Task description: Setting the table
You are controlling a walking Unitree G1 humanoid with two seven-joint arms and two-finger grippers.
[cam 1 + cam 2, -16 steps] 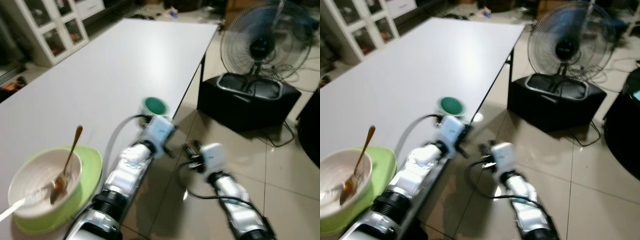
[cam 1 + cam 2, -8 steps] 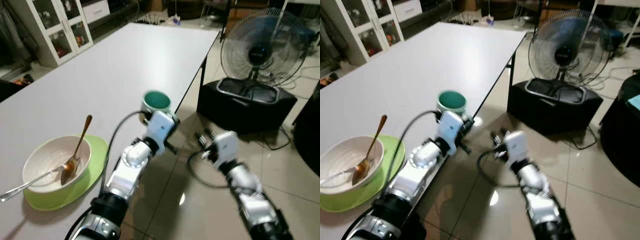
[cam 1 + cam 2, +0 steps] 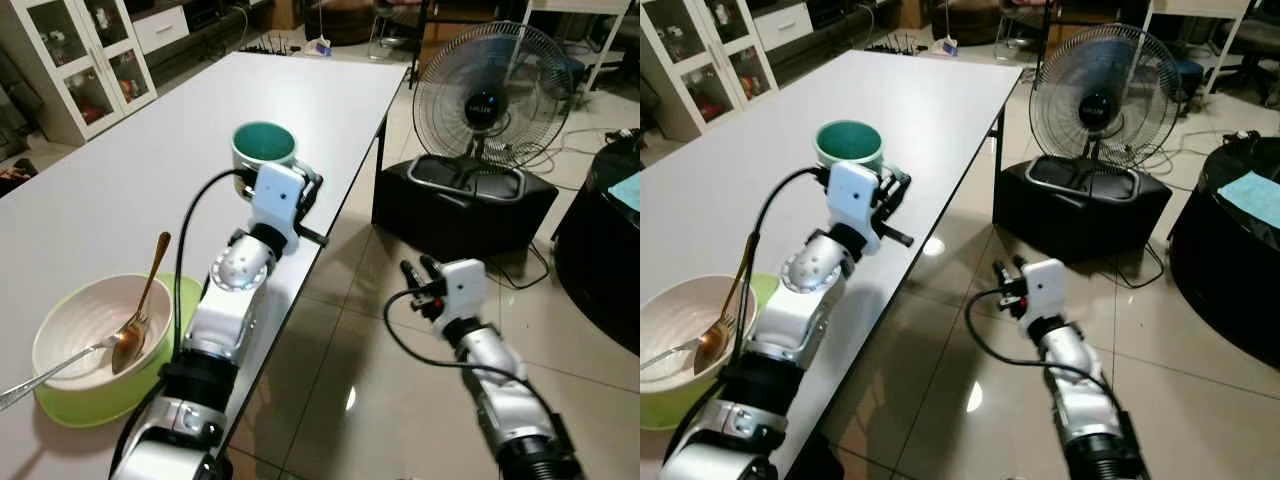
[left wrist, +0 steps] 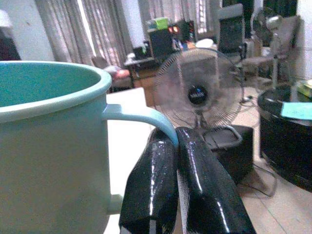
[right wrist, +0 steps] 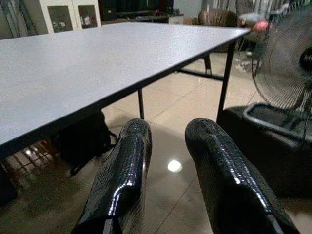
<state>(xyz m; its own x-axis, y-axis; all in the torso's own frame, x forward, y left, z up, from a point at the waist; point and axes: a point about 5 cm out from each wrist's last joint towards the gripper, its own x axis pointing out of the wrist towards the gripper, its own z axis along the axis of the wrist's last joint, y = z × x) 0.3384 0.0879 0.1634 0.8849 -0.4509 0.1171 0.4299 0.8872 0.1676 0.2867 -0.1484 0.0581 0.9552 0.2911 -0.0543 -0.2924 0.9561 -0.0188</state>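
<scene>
A teal mug [image 3: 263, 148] is near the right edge of the white table [image 3: 120, 180]. My left gripper [image 3: 303, 190] is shut on the mug's handle [image 4: 141, 116], and its two black fingers [image 4: 151, 185] are pressed together under the handle. The mug's base is raised off the table. A cream bowl [image 3: 80, 335] with a brown spoon [image 3: 140, 312] and a silver utensil [image 3: 30, 385] stands on a green plate [image 3: 192, 300] at the near left. My right gripper [image 3: 415, 272] is open over the floor beside the table.
A standing fan [image 3: 490, 100] sits on a black box [image 3: 465, 205] on the tiled floor right of the table. A dark round piece of furniture [image 3: 605, 250] is at the far right. A white glass-door cabinet [image 3: 75, 55] stands far left.
The whole view has shifted with the camera. The left arm has lifted the mug off the table. The right arm has swung out over the floor.
</scene>
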